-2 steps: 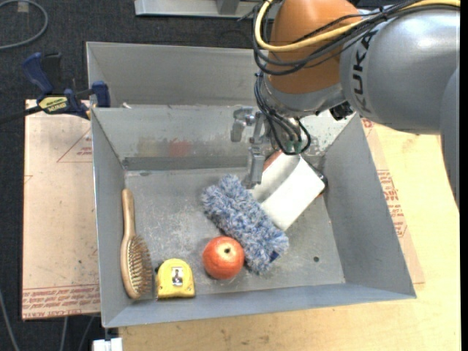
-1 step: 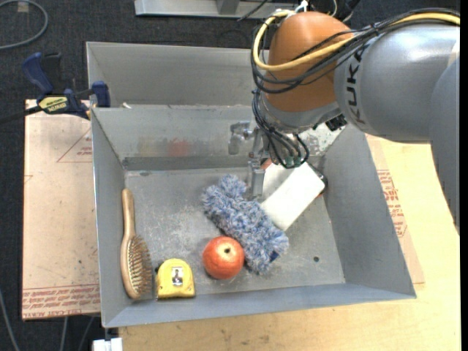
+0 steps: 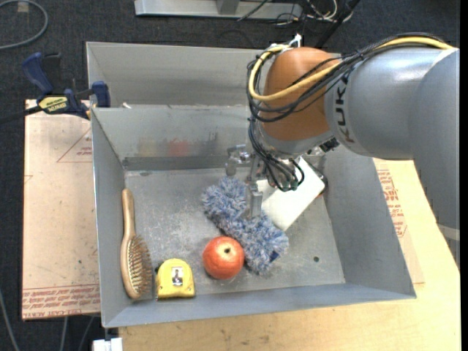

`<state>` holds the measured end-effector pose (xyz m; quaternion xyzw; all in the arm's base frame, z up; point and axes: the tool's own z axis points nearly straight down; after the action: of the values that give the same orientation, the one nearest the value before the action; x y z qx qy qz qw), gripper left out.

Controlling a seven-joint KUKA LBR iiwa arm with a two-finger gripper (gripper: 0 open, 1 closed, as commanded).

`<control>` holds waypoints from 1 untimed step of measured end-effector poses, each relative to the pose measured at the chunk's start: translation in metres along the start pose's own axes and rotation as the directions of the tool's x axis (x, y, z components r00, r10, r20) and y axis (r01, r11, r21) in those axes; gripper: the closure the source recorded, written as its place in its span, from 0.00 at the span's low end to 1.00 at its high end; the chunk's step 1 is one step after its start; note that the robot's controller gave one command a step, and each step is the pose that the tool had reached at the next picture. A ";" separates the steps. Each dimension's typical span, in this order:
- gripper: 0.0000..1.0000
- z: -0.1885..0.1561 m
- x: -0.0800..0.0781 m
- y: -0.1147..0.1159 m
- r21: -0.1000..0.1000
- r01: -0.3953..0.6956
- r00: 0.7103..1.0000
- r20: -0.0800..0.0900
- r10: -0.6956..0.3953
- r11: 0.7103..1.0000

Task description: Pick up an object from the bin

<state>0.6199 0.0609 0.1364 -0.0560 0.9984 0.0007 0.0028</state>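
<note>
Jaws over one blue rag (image 3: 224, 202), one apple (image 3: 223, 258) nearby

A robotics lab is being shown: a grey metal bin (image 3: 175, 68) is being reached into by a KUKA-branded industrial arm (image 3: 402, 101), while loose cables (image 3: 322, 2) are being seen trailing across dark carpet (image 3: 88, 13).

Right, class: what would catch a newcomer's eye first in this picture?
The big grey arm with its orange wrist cover reaches in from the right, its claw over a fuzzy blue cloth in the middle. Next, a red apple at the front, with a yellow tape measure and wooden brush to its left.
</note>
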 end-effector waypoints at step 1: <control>0.00 0.014 0.003 -0.001 0.000 0.004 1.000 -0.002 -0.004 1.000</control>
<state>0.6175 0.0598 0.1225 -0.0583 0.9983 0.0006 0.0019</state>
